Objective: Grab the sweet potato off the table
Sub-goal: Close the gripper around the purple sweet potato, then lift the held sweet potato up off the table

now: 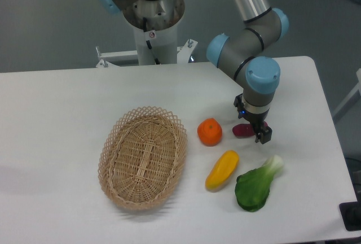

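The sweet potato (pixel 242 130), small and reddish-purple, lies on the white table (pixel 67 103) just right of the orange fruit. My gripper (pixel 255 129) points straight down over its middle, and its dark fingers (pixel 264 136) reach down to the tabletop. The gripper hides part of the sweet potato, so only the left part and a bit of the right end show. The fingers are open and do not press on it.
A round orange fruit (pixel 210 131) sits left of the sweet potato. A yellow-orange elongated vegetable (pixel 222 169) and a green bok choy (pixel 256 184) lie in front of it. A woven oval basket (pixel 143 157) stands at centre left. The arm's base (pixel 153 24) is at the back.
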Available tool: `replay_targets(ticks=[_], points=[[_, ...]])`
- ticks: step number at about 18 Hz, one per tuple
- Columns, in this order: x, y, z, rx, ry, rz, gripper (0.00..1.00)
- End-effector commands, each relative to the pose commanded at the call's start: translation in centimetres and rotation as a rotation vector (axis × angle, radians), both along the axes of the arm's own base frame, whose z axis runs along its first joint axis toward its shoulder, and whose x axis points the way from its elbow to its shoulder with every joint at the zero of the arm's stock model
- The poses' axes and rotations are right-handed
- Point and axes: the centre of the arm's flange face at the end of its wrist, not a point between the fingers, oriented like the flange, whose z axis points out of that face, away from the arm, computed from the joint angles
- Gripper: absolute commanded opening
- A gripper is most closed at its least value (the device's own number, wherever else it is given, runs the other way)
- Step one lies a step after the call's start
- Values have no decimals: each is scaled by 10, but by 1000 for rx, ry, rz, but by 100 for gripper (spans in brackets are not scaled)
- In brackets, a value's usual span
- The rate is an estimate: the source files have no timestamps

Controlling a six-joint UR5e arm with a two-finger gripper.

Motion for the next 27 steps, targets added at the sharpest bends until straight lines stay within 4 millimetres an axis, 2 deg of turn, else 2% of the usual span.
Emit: replay_targets(ticks=[1, 4, 10, 12, 15, 17, 22, 25, 27], points=[[0, 0, 1, 1, 1, 2, 50], [0, 0, 2, 1, 5, 5, 28], [-8, -1, 18, 14, 30, 8, 25], [-15, -4, 37, 42, 56, 17, 25], [-28, -4, 78, 75, 95, 27, 25], [-32, 2, 106, 151, 86, 37, 26], [-42, 19, 177, 323, 46, 185, 26], [-48, 39, 209, 471, 8, 339, 26], [-58, 51, 217, 534, -25, 419, 26]])
